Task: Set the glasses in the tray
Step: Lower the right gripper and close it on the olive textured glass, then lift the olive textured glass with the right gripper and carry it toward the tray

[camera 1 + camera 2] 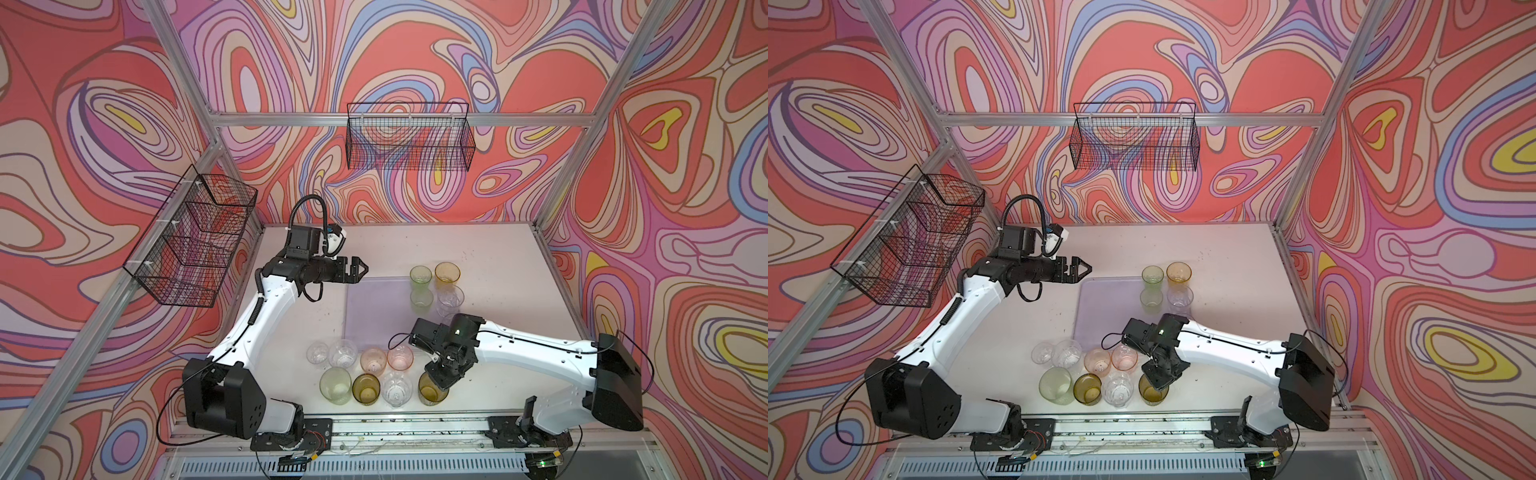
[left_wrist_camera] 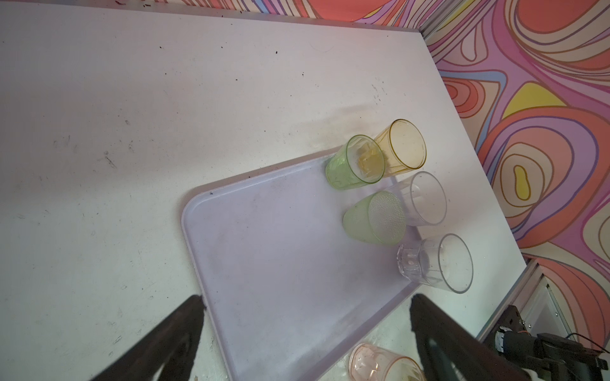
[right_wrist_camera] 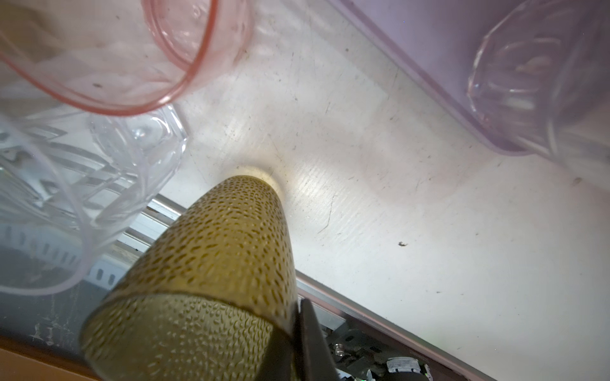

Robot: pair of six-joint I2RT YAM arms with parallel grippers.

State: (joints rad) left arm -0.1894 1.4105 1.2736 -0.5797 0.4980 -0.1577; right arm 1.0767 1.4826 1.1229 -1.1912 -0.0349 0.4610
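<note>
**Tray** (image 1: 374,316): flat pale lavender plastic with rounded corners and a low raised rim, matt and lightly scuffed. It lies mid-surface (image 1: 478,249). The surface is white, scratched and flecked with dark specks.

**Glasses** (image 1: 373,359): thirteen small translucent tumblers, all upright.
- Five stand along the tray's right side, clearest in the left wrist view:
  - a faceted green glass (image 2: 355,163)
  - a smooth amber glass (image 2: 404,146)
  - a dimpled frosted glass (image 2: 376,217) in pale green
  - a plain clear glass (image 2: 425,198)
  - a thick-based glass (image 2: 435,262), also clear
- Whether the amber glass stands inside the rim or just beyond it, I cannot tell.
- The other eight crowd the surface just in front of the tray, in two rows. Among them are a pink glass (image 1: 400,357), a cut-pattern glass (image 1: 397,388) in clear plastic, and the olive glass (image 1: 428,395) at the front row's right end.

**Right tool** (image 1: 442,378): clenched on the olive glass at its rim.
- The right wrist view shows one black finger (image 3: 308,333) pressed flat against the outer wall. The other finger is hidden.
- That wall is finely pebbled and tapers to a narrow round base, which appears to sit on the surface.
- The cut-pattern glass stands just beside it.

**Left tool** (image 1: 361,269): released, with its fingers (image 2: 178,330) spread wide, grasping nothing and touching nothing. It hangs above the surface by the tray's far left corner.
</note>
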